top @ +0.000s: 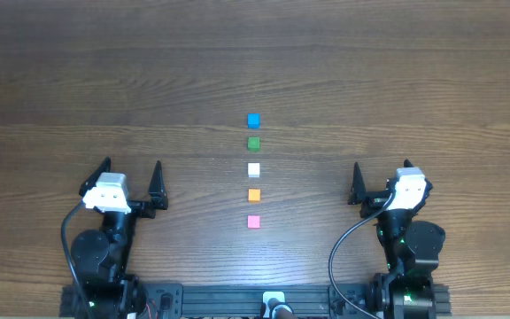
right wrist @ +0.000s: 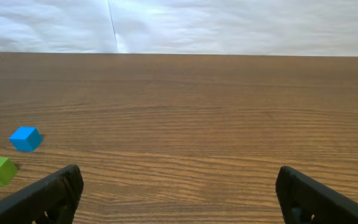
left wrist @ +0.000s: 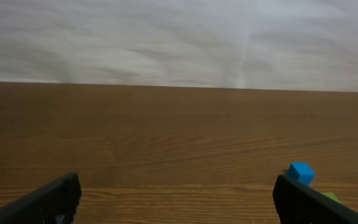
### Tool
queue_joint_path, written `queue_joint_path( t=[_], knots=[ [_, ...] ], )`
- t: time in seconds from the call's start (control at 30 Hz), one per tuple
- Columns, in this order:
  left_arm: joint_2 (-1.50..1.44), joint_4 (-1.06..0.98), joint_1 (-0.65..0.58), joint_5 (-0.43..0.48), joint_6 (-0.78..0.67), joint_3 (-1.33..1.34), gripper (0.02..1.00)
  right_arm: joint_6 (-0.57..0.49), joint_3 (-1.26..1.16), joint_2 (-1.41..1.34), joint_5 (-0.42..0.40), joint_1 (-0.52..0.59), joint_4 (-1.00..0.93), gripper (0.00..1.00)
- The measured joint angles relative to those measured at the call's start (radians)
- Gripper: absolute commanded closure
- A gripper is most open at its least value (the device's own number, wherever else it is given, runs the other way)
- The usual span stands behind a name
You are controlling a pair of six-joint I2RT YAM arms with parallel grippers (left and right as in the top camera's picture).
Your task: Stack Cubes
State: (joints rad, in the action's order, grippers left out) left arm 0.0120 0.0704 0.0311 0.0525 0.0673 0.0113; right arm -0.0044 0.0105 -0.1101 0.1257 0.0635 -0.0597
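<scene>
The blue cube (top: 253, 120), green cube (top: 253, 143), white cube (top: 253, 169), orange cube (top: 254, 195) and pink cube (top: 253, 221) lie in one row mid-counter (top: 414, 71), apart, none stacked. The left claw (top: 131, 168) and right claw (top: 381, 173) flank the row, both spread and empty. Best pinch an end cube square across its flat faces, then lower it centred on its neighbour.

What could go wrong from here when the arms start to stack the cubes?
The blue cube, green cube, white cube, orange cube and pink cube lie in one tight row, so grasping one may knock its neighbour. The left gripper and right gripper flank the same row; reaching in together, they might collide.
</scene>
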Motion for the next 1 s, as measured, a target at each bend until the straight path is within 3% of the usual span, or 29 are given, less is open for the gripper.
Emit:
queue_joint_path(
  t=[0.53, 0.67, 1.0],
  knots=[
    [0.018, -0.007, 0.014, 0.023, 0.005, 0.007, 0.02, 0.0, 0.0, 0.0, 0.0, 0.0, 0.0, 0.009],
    [0.142, 0.008, 0.041, 0.122, 0.036, 0.101, 0.02, 0.0, 0.0, 0.0, 0.0, 0.0, 0.0, 0.007],
    [0.531, 0.069, 0.124, 0.536, 0.159, 0.55, 0.025, 0.0, 0.0, 0.003, 0.0, 0.0, 0.0, 0.009]
  ],
)
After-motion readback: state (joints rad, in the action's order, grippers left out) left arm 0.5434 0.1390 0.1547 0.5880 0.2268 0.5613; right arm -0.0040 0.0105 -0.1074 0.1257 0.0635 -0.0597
